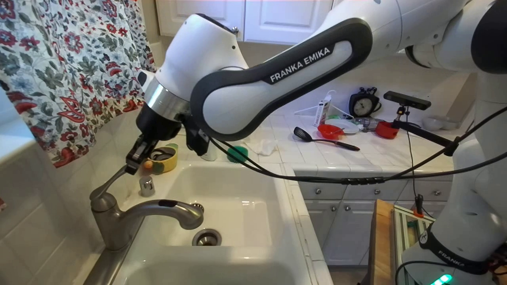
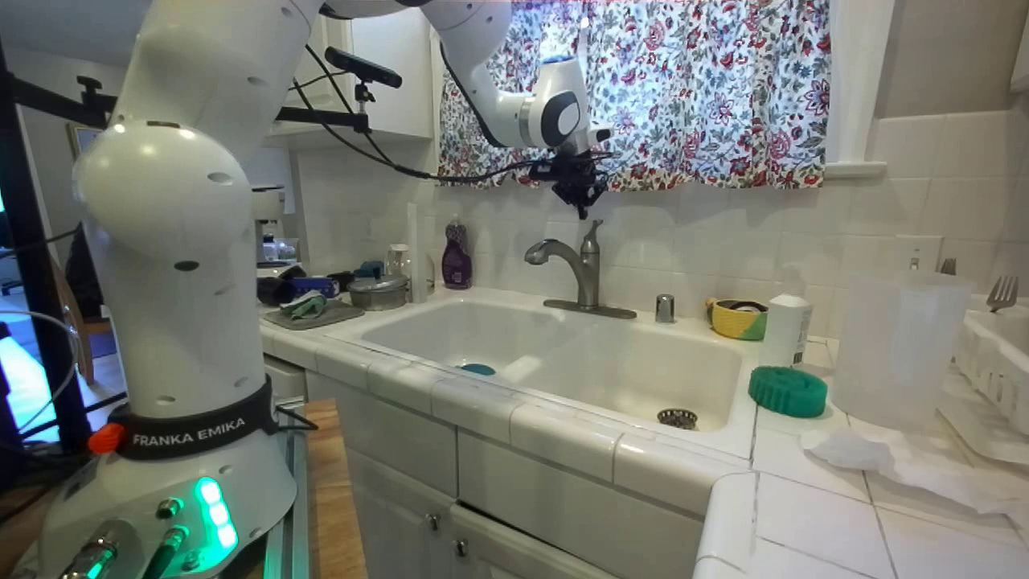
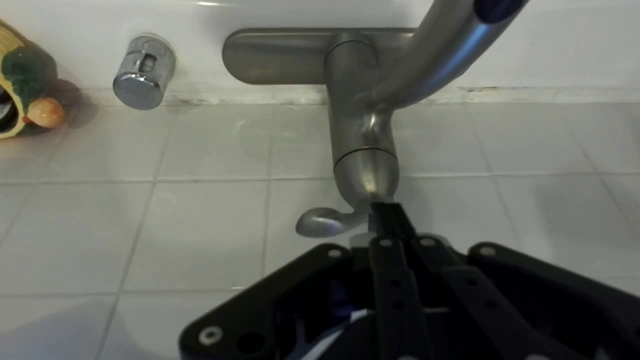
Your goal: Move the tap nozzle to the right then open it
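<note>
The tap nozzle is a brushed grey curved spout [image 1: 166,206] on a thick upright base. It reaches out over the sink in both exterior views [image 2: 559,251] and rises to the upper right in the wrist view [image 3: 440,55]. Its lever handle [image 1: 113,180] sticks up from the top of the base and also shows in the wrist view [image 3: 320,222]. My gripper [image 1: 132,168] is by the lever's upper end. Its black fingers [image 3: 387,206] are together with nothing seen between them, and they cover part of the lever. I cannot tell whether they touch it.
The white double sink [image 2: 643,354] lies below the spout. A chrome cap [image 1: 147,186] and a yellow pot [image 1: 166,158] stand beside the tap. The tiled wall [image 3: 210,225] and floral curtain [image 1: 75,71] are close behind. A green scrubber [image 2: 788,392] lies on the counter.
</note>
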{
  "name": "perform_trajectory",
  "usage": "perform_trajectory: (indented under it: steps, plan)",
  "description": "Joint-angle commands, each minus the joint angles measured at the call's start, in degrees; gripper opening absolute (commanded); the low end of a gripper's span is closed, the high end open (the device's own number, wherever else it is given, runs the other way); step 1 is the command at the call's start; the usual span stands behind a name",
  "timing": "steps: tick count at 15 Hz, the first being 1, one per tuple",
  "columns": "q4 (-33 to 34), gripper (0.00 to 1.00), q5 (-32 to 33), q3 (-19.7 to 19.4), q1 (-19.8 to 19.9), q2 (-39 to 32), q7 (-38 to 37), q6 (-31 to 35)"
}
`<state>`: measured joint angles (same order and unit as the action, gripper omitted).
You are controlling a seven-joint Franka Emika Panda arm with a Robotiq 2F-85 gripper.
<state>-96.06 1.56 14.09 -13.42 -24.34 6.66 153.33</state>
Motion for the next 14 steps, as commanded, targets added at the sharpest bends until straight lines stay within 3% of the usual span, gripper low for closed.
perform_trajectory:
  steps: [1,6,10,13,14]
  plan:
    - [-6.61,0.0,-10.63,7.57,6.31,2.28,10.48,4.31]
    - [-8.79,0.0,-17.69,14.57,11.66,1.9,19.31,4.4]
    - [-10.95,0.0,-20.31,17.54,14.5,2.46,22.28,3.75]
    - [-13.27,0.0,-26.0,22.81,19.31,3.16,28.24,4.6]
    - [-13.67,0.26,-29.2,25.48,21.65,3.01,31.39,5.12]
